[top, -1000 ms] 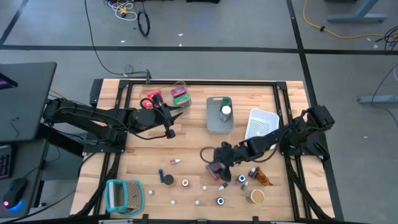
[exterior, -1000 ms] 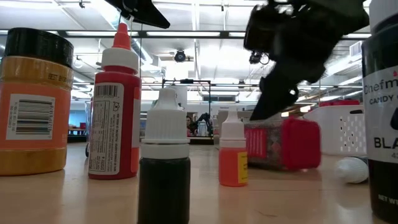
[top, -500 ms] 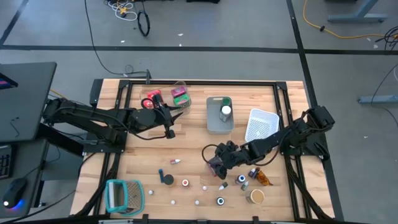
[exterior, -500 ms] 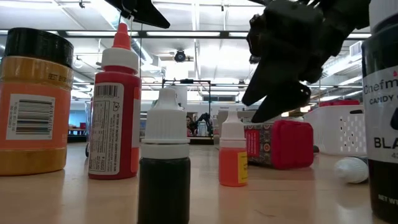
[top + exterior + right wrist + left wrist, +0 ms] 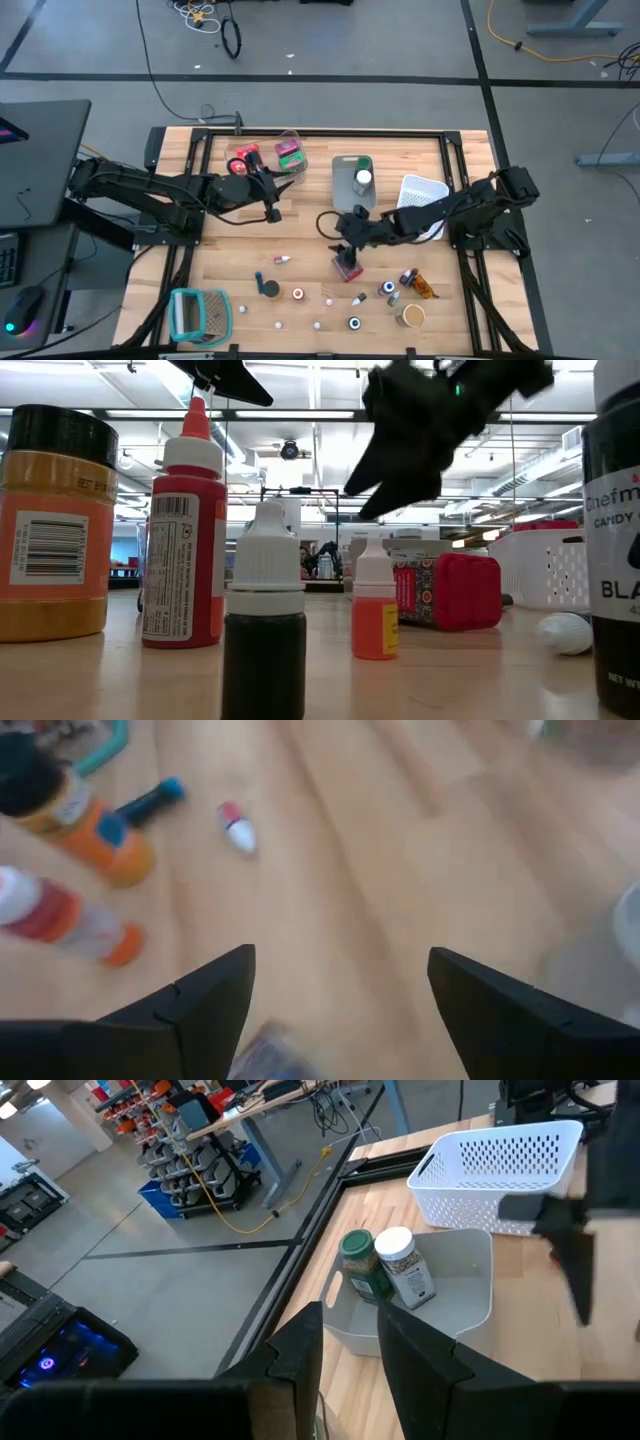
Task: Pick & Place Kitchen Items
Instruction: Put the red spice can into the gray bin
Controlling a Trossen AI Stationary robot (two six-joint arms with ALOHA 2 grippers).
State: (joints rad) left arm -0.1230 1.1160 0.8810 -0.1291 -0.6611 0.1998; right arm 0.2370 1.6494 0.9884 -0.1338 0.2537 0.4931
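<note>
Lifted clear, right hand (image 5: pixel 347 232) gapes above red-capped jar (image 5: pixel 347 263); left hand partly open, empty.

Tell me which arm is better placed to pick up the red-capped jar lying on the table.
The right. Its gripper hangs above the red-capped jar with fingers spread wide and empty. The left gripper waits farther away, near the clear bin at the table's far side.

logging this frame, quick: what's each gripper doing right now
left gripper: partly open, empty, hangs over the table's left half.
right gripper: open, empty, above the red-capped jar.
</note>
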